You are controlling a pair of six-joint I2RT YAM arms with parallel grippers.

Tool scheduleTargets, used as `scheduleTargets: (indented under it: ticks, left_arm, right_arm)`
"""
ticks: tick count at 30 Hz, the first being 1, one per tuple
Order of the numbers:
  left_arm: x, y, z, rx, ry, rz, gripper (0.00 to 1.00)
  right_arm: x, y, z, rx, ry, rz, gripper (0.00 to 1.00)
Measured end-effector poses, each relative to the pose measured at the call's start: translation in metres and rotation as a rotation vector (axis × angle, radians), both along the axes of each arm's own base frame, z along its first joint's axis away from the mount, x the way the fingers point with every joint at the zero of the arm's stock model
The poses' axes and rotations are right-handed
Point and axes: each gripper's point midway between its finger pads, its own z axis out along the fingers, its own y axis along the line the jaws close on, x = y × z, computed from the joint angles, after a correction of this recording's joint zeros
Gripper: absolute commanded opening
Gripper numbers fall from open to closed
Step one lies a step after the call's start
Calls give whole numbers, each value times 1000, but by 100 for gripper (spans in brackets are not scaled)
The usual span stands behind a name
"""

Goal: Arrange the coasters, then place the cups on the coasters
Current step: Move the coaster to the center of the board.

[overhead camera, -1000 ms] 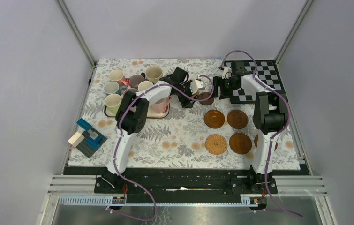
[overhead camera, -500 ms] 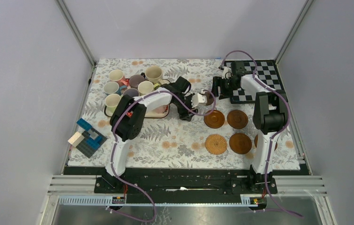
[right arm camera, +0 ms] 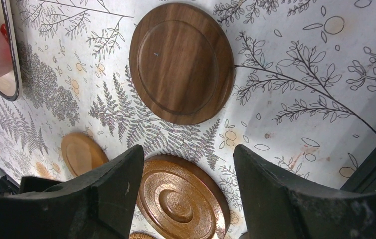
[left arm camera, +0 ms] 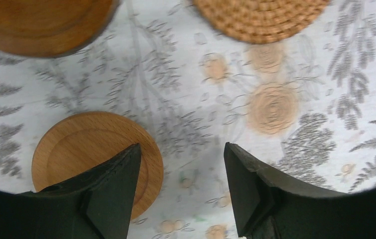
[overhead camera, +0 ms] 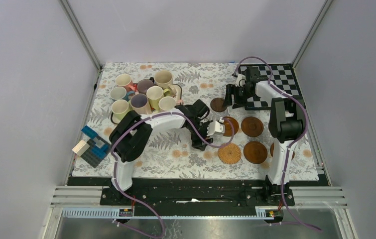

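Several brown coasters lie right of centre: a dark one (overhead camera: pixel 219 104), three ringed ones (overhead camera: pixel 252 126) (overhead camera: pixel 255 152) and a woven one (overhead camera: pixel 229 153). My left gripper (overhead camera: pixel 215 130) (left arm camera: pixel 182 147) moves part open low over the cloth. Its left finger (left arm camera: pixel 111 194) slides a light tan coaster (left arm camera: pixel 76 154) lying flat. My right gripper (overhead camera: pixel 233 94) (right arm camera: pixel 186 152) is open above a ringed copper-brown coaster (right arm camera: pixel 183 199), with the dark coaster (right arm camera: pixel 181 62) ahead of it. Several pastel cups (overhead camera: pixel 155 92) stand clustered at the back left.
The cups crowd a cream tray (overhead camera: pixel 112 119). A checkerboard mat (overhead camera: pixel 283 79) lies at the back right beside the right arm. Blue and tan building blocks (overhead camera: pixel 93 144) sit at the left edge. Another coaster (overhead camera: pixel 272 149) is half hidden behind the right arm.
My left arm has swung from the back, beside the dark coaster, toward the front, uncovering the cups, and its jaws have narrowed a little. The right gripper has barely moved.
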Motion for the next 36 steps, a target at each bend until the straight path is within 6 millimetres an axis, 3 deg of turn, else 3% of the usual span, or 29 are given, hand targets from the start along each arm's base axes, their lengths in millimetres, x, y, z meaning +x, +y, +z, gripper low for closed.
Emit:
scheduleTargets:
  ticks: [3,20,36]
  left_arm:
    - [-22,-3,0,-3,25,-29,63]
    - [-94,-8,1,-25,92,-142,61]
    - [-110,-4,3,-19,135,-128,61]
  right_arm:
    - [-4,0,-1,-1,8,0,73]
    - [-24,-2,-1,1,23,-4,71]
    - [-29,0,-3,17,34,1,71]
